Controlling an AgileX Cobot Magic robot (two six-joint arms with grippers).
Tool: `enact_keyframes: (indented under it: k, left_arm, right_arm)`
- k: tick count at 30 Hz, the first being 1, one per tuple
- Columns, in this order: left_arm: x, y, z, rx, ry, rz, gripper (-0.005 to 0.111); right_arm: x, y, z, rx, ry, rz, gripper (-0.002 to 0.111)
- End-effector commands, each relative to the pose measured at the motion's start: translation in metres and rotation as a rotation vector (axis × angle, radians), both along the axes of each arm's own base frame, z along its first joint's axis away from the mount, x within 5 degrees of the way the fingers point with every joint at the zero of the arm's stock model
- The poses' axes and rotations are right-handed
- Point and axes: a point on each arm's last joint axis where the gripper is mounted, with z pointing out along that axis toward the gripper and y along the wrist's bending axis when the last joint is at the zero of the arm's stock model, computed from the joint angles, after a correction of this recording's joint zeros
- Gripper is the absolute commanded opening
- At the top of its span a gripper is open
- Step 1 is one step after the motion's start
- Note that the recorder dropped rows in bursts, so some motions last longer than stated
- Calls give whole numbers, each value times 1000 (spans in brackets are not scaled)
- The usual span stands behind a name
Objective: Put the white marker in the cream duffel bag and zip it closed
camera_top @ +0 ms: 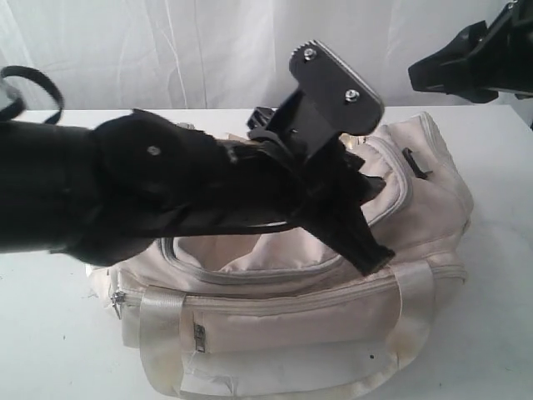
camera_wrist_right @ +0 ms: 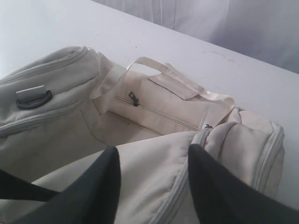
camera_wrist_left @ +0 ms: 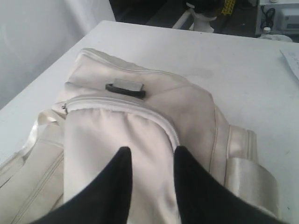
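In the exterior view, your left arm (camera_top: 166, 196) is hanging across the cream duffel bag (camera_top: 275, 325). The bag is lying in the middle of the table (camera_top: 50, 333), with its long side facing the near edge. The left gripper (camera_top: 368, 248) is pointing nearly sideways above the bag's top. The arm is hiding most of the main zip, so you cannot tell whether the opening is gaping or shut. The right gripper (camera_top: 437, 73) is hovering high toward the far right corner, well clear of the bag.

In the left wrist view, the left gripper is standing released and empty, with cream fabric showing between its fingers (camera_wrist_left: 122, 179). Beyond them, a small black clip (camera_wrist_left: 125, 87) and a grey zip (camera_wrist_left: 117, 101) are sitting on the end panel.

In the right wrist view, the right gripper is also spread and carrying nothing. Below it, the side pocket's zip pull (camera_wrist_right: 134, 99) is lying flat.

The white marker is showing nowhere, and you cannot tell whether it is inside the bag. The first risk is zipping an empty bag. The second is that the fingers, once lowered to the soft cloth, could pinch fabric instead of a pull. With nothing bracing the bag, a tug could also drag it toward the table's edge.
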Motion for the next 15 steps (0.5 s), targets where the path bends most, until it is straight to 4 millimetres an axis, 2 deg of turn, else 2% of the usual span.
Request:
enact_keyframes:
  k: [1, 6, 11, 15]
  left_arm:
    - [-17, 33, 7, -56, 22, 85, 36]
    - [-36, 65, 3, -63, 20, 138, 34]
    - [-52, 88, -4, -60, 20, 157, 20]
    - [-62, 106, -9, -70, 16, 195, 7]
  right_arm:
    - [-13, -1, 0, 24, -20, -7, 39]
    - [-32, 1, -5, 62, -33, 3, 23]
    - [-48, 4, -16, 130, -27, 22, 0]
    - [-62, 6, -28, 186, -33, 40, 0]
